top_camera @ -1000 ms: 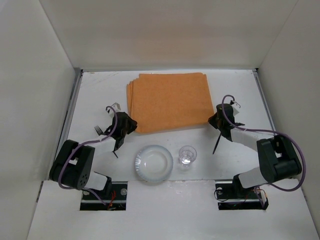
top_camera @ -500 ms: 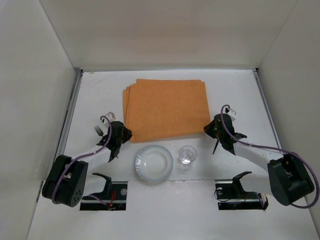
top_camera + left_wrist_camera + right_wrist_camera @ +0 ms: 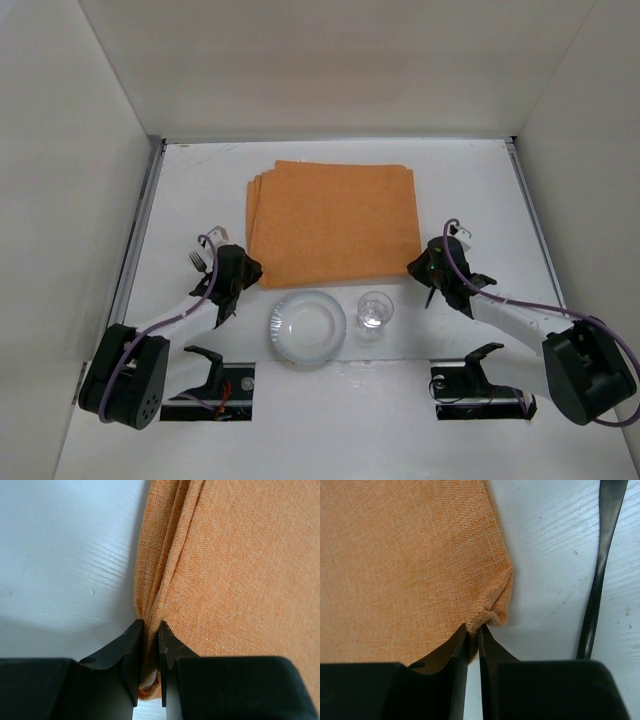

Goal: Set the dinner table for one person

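Orange mat (image 3: 333,220) dragged nearer | left pincer (image 3: 150,625) clamps its corner | right pincer (image 3: 473,628) clamps other corner

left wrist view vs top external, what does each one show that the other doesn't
Only the left wrist view shows the left claw pinched shut on a corner of the orange mat, and the mat's layered edges. Only the top external view shows the plate, glass, fork and the right claw at the mat's other near corner. Both show the mat and the white dinner table.
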`<state>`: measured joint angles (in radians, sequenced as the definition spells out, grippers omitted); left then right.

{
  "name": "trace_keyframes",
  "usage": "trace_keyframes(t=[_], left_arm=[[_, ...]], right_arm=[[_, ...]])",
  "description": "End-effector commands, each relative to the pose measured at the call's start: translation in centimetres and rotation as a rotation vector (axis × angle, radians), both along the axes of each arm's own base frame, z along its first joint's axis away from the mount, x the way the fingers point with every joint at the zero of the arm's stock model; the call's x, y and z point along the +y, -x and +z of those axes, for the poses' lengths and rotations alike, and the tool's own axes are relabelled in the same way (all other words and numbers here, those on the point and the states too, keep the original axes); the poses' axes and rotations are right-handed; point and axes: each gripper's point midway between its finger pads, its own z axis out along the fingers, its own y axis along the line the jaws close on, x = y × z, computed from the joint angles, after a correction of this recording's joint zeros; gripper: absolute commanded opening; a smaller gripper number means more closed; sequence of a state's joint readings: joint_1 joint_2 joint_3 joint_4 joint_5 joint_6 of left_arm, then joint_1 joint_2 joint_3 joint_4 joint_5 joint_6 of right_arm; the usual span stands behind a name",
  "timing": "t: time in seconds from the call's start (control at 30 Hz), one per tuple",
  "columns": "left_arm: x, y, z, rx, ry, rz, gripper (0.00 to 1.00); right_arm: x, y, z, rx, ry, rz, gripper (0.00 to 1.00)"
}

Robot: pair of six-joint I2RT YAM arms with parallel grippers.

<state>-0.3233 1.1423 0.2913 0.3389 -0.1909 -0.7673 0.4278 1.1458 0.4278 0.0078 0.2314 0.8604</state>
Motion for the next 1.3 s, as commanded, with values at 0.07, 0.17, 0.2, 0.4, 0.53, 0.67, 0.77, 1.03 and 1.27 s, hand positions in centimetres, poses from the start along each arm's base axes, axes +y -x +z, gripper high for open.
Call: trace_keyframes(t=[0.07, 0.17, 0.2, 0.4, 0.53, 0.67, 0.77, 1.03, 1.27], left_arm=[[2.0, 0.5, -0.1, -0.009, -0.051, 0.068, 0.13], [2.0, 0.6, 0.0, -0.016, -0.044, 0.070, 0.22], [2.0, 0.6, 0.1, -0.021, -0.043, 0.072, 0.25], [2.2, 0.6, 1.3, -0.067, -0.027, 0.079, 0.35], [2.2, 0.6, 2.2, -0.083, -0.031, 0.077, 0.36], [2.4, 0.6, 3.1, -0.107, -0.046, 0.085, 0.38], [2.4, 0.4, 4.0, -0.125, -0.054, 0.075, 0.40], [1.3, -0.7, 5.7, -0.176, -0.058, 0.048, 0.44], [0.5, -1.0, 5.9, -0.196, -0.050, 0.030, 0.47]], right_arm=[[-1.3, -0.2, -0.2, 0.006, 0.058, -0.021, 0.19], [-1.6, -0.6, 0.0, -0.001, 0.064, -0.029, 0.26], [-1.9, -0.8, 0.3, -0.010, 0.065, -0.035, 0.29], [-2.7, -1.6, 2.8, -0.078, 0.067, -0.044, 0.44], [-2.8, -1.6, 4.1, -0.101, 0.078, -0.034, 0.48], [-2.3, -0.1, 5.7, -0.112, 0.086, 0.006, 0.57], [-1.5, 1.7, 7.6, -0.142, 0.098, 0.059, 0.60], [1.9, 7.9, 12.0, -0.154, 0.118, 0.274, 0.43], [5.2, 11.5, 10.2, -0.036, 0.238, 0.513, 0.54]])
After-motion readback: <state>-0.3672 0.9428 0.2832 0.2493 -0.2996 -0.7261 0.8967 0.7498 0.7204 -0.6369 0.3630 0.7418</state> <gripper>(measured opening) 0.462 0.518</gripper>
